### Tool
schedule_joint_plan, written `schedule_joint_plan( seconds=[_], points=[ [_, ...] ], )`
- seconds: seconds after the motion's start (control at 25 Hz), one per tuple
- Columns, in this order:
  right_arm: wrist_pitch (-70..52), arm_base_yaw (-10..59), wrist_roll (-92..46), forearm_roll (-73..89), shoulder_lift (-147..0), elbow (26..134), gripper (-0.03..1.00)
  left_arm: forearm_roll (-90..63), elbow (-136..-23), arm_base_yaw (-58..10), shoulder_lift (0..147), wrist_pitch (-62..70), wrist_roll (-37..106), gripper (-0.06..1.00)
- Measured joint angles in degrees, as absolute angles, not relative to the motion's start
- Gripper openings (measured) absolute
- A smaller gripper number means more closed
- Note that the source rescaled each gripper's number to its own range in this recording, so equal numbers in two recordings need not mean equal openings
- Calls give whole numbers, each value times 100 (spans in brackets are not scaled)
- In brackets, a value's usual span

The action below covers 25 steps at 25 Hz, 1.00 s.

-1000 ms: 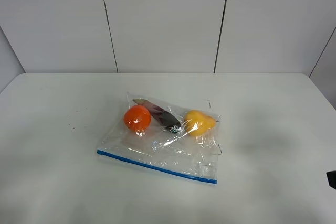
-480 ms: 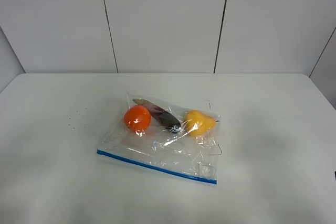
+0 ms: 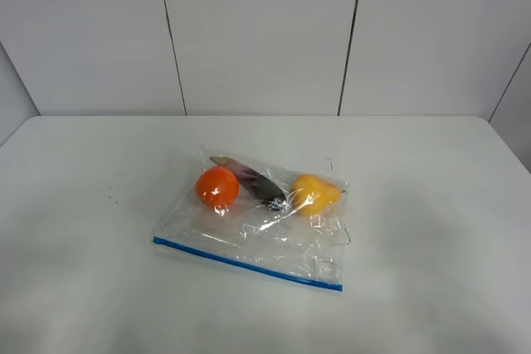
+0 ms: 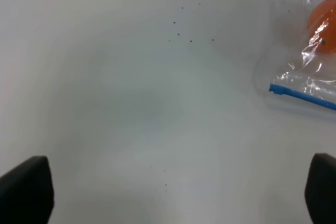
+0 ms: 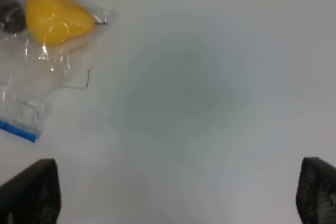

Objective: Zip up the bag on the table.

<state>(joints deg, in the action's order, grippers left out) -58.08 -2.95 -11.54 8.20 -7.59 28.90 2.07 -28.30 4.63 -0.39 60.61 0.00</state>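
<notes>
The clear crinkly bag [image 3: 274,234] lies flat in the middle of the white table [image 3: 431,205], its blue zipper strip [image 3: 249,263] along the near edge. Inside it are an orange ball [image 3: 217,186], a dark purple item [image 3: 253,178] and a yellow item [image 3: 314,193]. Neither gripper shows in the exterior view. In the left wrist view the left gripper [image 4: 173,190] is open above bare table, with the bag's corner [image 4: 310,77] off to one side. In the right wrist view the right gripper [image 5: 173,190] is open and empty, away from the bag's other end [image 5: 31,77].
White wall panels [image 3: 257,31] stand behind the table's far edge. A few small dark specks [image 4: 181,30] mark the tabletop to the left of the bag.
A dark part of the right arm at the right edge of the exterior view has slid out of sight. The bag has not moved.
</notes>
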Motion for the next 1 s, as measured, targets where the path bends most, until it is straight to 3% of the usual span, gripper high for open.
schedule_joint_plan(
  seconds=[1.0],
  points=[
    [-5909,-295,-1149,772,19,2819,100,207,-2830,463,-39,6061,0,100]
  ],
)
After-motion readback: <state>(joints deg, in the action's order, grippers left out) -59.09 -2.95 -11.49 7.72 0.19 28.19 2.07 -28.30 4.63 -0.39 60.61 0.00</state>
